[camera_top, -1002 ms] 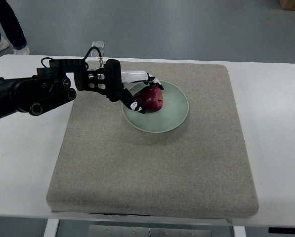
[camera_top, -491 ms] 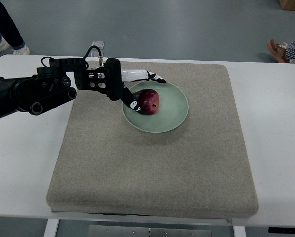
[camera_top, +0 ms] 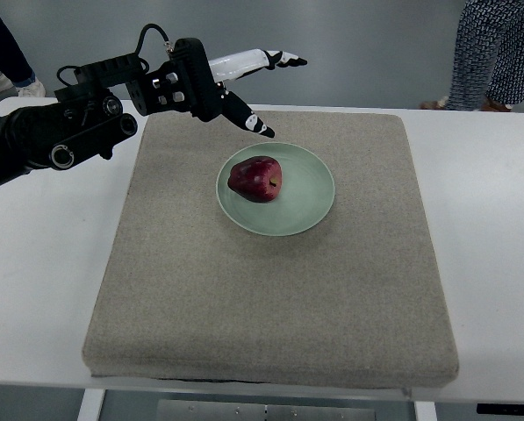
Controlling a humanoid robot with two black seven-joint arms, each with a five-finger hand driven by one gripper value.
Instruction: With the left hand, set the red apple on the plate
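A dark red apple point(camera_top: 256, 179) rests on the left half of a pale green plate point(camera_top: 307, 202), which lies on a beige mat point(camera_top: 270, 289). My left hand point(camera_top: 266, 88) hovers above and behind the plate, clear of the apple, with its fingers point(camera_top: 275, 59) stretched out and holding nothing. Its black arm point(camera_top: 60, 136) comes in from the left edge. The right arm does not show.
The mat covers most of a white table point(camera_top: 33, 263). A person's patterned trouser legs point(camera_top: 498, 48) stand beyond the table's far right corner. Another person's leg and shoe point(camera_top: 3, 53) show at the far left.
The left hand has let go of the apple and risen up and away from the plate, fingers spreading. The apple now lies free on the plate. A person has walked in at the far right.
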